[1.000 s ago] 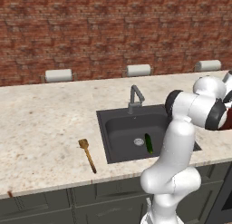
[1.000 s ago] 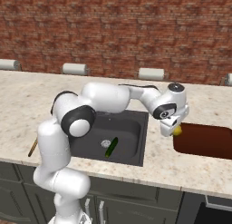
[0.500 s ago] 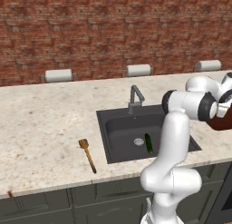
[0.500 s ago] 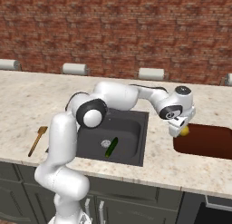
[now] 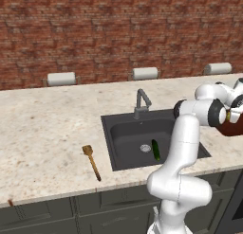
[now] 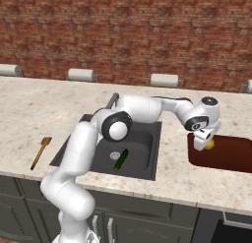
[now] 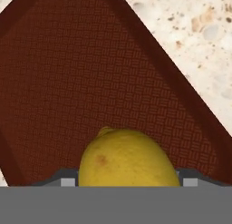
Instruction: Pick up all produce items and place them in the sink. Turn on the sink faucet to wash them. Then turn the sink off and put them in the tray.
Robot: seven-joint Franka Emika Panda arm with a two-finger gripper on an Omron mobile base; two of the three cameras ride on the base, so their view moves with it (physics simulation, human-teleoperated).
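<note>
Now the two-finger gripper (image 6: 205, 141) is closed around the small yellow rounded lemon (image 7: 128, 158) above the shallow dark reddish-brown tray (image 7: 68, 82). It should go lower before letting go, so the lemon does not roll out.

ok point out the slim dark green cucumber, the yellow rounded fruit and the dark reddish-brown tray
slim dark green cucumber (image 6: 121, 159), right base view, middle of its body, in the basin
yellow rounded fruit (image 7: 129, 159), hand view, centre of its skin
dark reddish-brown tray (image 7: 81, 78), hand view, bare woven floor
</note>
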